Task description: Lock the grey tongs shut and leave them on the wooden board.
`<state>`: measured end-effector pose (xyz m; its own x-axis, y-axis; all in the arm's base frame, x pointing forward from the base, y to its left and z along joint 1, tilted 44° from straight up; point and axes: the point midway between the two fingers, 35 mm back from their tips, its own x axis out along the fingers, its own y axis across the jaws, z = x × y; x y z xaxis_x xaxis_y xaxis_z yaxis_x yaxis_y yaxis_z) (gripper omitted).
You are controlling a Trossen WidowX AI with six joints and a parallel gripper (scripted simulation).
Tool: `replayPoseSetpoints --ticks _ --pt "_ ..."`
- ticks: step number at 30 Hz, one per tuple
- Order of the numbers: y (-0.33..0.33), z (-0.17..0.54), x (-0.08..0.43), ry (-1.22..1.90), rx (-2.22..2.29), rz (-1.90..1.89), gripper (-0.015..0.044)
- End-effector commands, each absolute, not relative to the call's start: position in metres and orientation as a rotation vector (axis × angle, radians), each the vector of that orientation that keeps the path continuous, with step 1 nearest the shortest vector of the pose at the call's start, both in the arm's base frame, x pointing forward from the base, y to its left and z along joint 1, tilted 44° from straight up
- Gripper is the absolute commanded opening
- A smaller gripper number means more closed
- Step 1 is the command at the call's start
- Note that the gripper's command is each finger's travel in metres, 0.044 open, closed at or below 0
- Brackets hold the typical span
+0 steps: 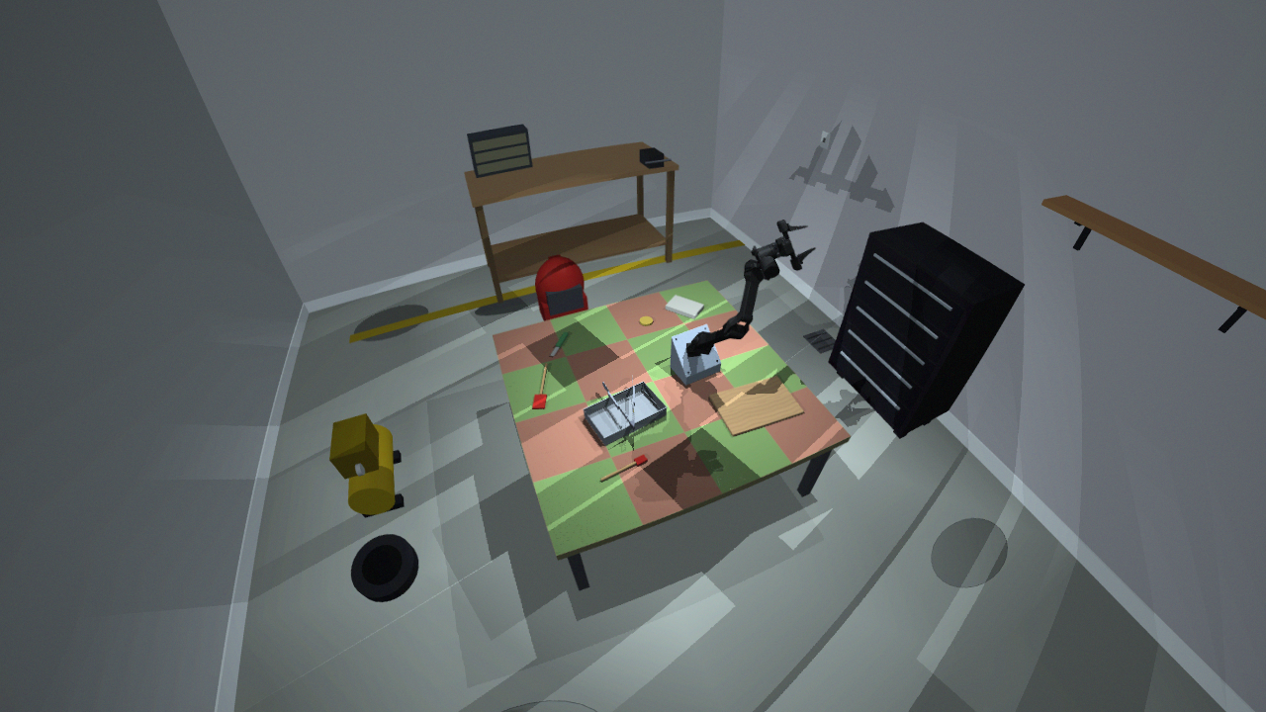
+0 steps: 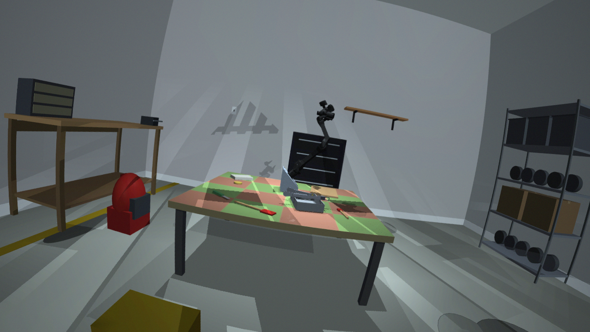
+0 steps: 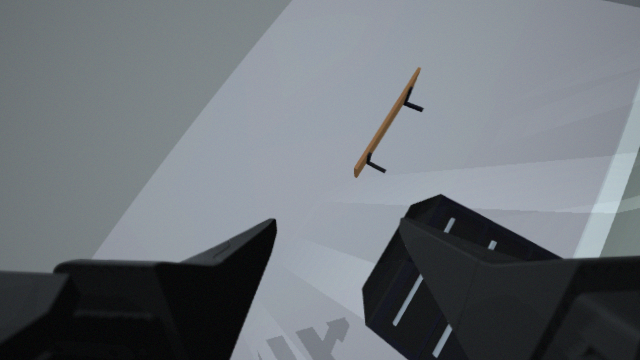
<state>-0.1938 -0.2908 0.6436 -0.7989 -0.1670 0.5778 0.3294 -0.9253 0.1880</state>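
The grey tongs [image 1: 616, 402] [image 2: 305, 194] lie open across the roasting tin [image 1: 653, 419] [image 2: 309, 207], their arms spread; which end is the hinge is too small to tell. The wooden board [image 1: 757, 408] [image 2: 326, 191] lies flat on the table beside the arm's base, with no tongs on it. My gripper [image 1: 809, 240] [image 3: 337, 224] is open and empty, raised high above the table on the cabinet side, well away from the tongs. Its fingers point toward the wall, and neither tongs nor tin shows in the wrist view.
A red-headed spatula [image 1: 539, 400] [image 2: 268, 212] and a green-handled tool [image 1: 561, 341] lie beyond the tin. Another red-headed tool [image 1: 640, 460] [image 2: 341, 212] lies near the tin. A yellow disc [image 1: 646, 320] and a white block [image 1: 683, 306] lie farther back. A black cabinet [image 1: 925, 327] stands beyond the table.
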Motion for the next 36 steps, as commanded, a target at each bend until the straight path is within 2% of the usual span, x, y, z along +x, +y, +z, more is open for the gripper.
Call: replayPoseSetpoints --ticks 1,2,10,18,29,36 --pt "-0.291 0.644 -0.194 -0.409 -0.836 -2.721 0.0426" --pt "-0.293 0.643 -0.193 -0.408 -0.833 -2.714 0.044" --pt "-0.328 0.634 -0.17 -0.384 -0.774 -2.585 0.044" --pt "-0.378 0.618 -0.124 -0.373 -0.662 -2.38 0.044" --pt "-0.407 0.603 -0.08 -0.35 -0.589 -2.227 0.044" --pt "-0.432 0.586 -0.033 -0.359 -0.489 -2.067 0.044"
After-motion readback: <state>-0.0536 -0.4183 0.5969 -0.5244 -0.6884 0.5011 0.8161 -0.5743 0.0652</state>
